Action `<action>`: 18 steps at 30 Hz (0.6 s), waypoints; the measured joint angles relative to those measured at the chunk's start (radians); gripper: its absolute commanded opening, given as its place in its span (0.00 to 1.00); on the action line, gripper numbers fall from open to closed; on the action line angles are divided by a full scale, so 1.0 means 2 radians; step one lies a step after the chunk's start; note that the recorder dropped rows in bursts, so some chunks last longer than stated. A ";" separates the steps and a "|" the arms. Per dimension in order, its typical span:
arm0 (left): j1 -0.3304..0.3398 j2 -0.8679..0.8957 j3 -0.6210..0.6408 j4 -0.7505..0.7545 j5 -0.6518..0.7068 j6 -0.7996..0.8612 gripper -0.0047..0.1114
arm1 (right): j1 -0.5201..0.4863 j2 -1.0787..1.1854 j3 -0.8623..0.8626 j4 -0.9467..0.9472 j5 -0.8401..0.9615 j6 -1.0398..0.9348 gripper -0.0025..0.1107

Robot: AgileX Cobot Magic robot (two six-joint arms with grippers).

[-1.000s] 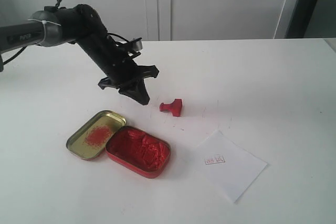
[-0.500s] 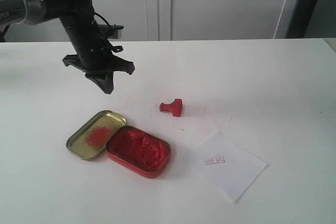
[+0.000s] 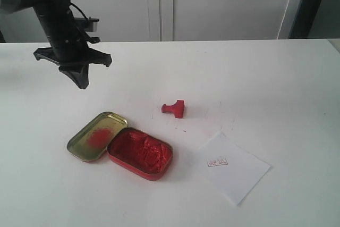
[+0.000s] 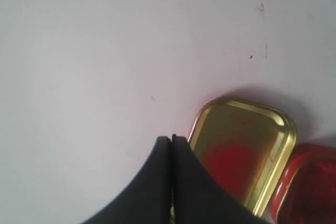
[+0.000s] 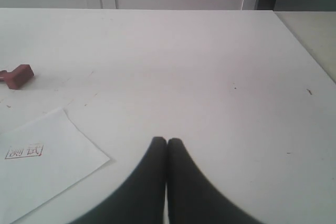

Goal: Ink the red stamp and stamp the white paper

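The red stamp (image 3: 175, 108) lies on its side in the middle of the table, with nothing holding it; the right wrist view shows it too (image 5: 18, 75). The white paper (image 3: 232, 167) lies at the front right and bears a small red imprint (image 3: 217, 161); a corner of it appears in the right wrist view (image 5: 44, 156). My left gripper (image 3: 82, 84) hangs shut and empty above the table at the far left, well away from the stamp; its tips (image 4: 171, 139) sit over the edge of the gold lid. My right gripper (image 5: 167, 141) is shut and empty, out of the exterior view.
The red oblong tin of ink paste (image 3: 140, 153) stands open at the front left, touching the gold lid (image 3: 96, 136) with a red smear. In the left wrist view the lid (image 4: 241, 150) and the tin's rim (image 4: 307, 182) show. The table's right edge (image 5: 304, 45) is close.
The left arm has drawn back to the left and upward, away from the stamp, with its gripper shut. The stamp, tins and paper have not moved.
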 measured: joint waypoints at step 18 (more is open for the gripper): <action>0.028 -0.140 0.200 0.018 -0.068 -0.001 0.04 | 0.000 0.000 0.000 0.000 0.000 0.000 0.02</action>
